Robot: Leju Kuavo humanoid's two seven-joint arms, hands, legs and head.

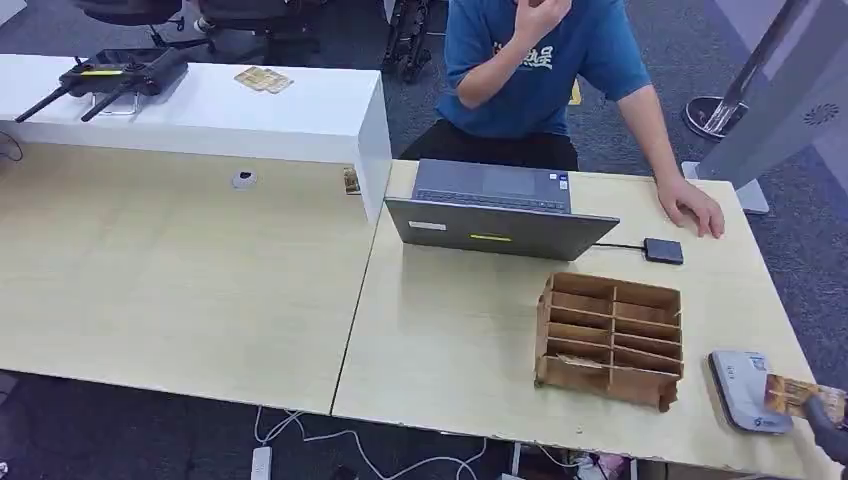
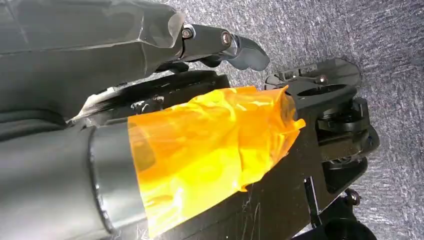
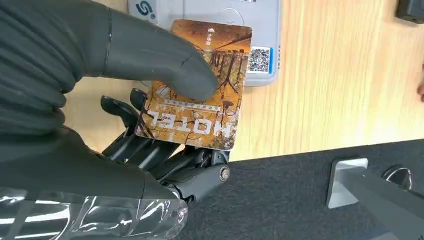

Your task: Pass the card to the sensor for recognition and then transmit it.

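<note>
At the near right corner of the table (image 1: 450, 330), I see my right hand (image 3: 150, 125) grasping the hotel card (image 3: 200, 90) between thumb and fingers, the card's far edge over the grey sensor (image 1: 745, 390). Left of the sensor stands a cardboard organizer (image 1: 610, 340). My left hand's (image 2: 220, 45) fingers are open.

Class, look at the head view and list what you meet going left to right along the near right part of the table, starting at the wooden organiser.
Wooden compartment organiser → grey card reader → hotel card → right hand holding that card.
</note>
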